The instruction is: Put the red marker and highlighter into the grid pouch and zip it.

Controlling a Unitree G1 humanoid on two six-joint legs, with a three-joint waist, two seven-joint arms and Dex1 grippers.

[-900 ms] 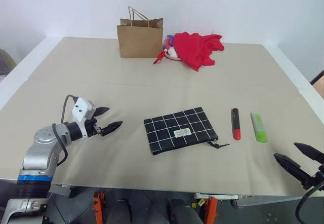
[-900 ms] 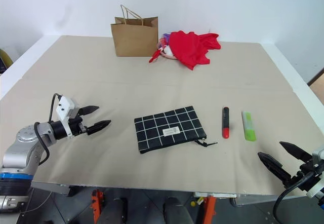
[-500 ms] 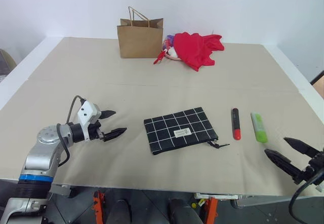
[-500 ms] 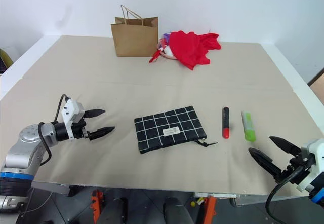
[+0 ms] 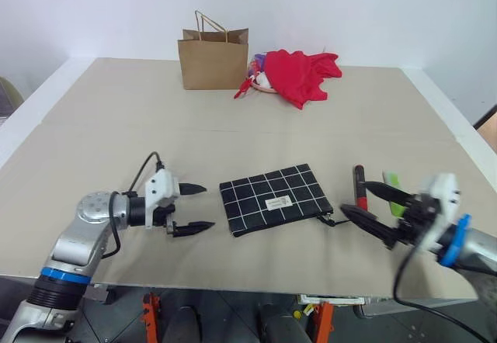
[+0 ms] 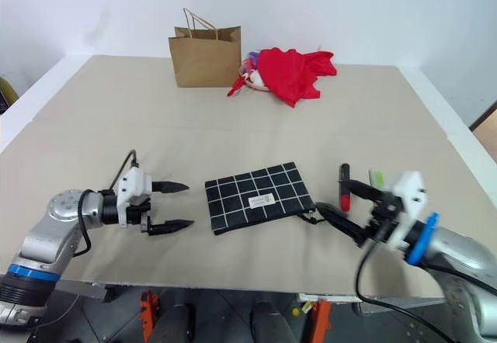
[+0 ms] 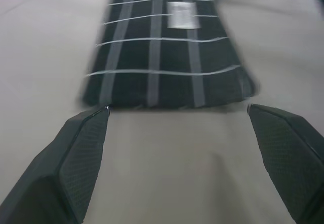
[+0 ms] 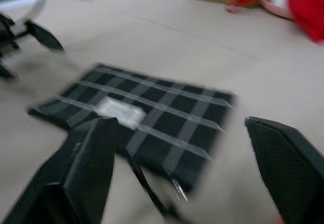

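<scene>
The grid pouch (image 5: 276,199) lies flat near the table's front, label up, with its zipper pull (image 5: 335,220) at the right corner. To its right lies the red marker (image 5: 359,174), and beyond that the light-green highlighter (image 5: 390,178); both are partly covered by my right gripper (image 5: 353,197). That gripper is open and hovers over the marker, its fingertips pointing at the pouch's zipper corner. My left gripper (image 5: 207,207) is open and empty, just short of the pouch's left end (image 7: 162,57). Its fingers (image 7: 76,153) straddle that end's width.
A brown paper bag (image 5: 215,62) stands at the back of the table. A red cloth (image 5: 299,71) is heaped beside it on the right. The table's front edge (image 5: 233,287) runs close below both grippers.
My left gripper has slid right toward the pouch's left end. My right gripper has swung in from the front right corner to over the marker, beside the zipper corner.
</scene>
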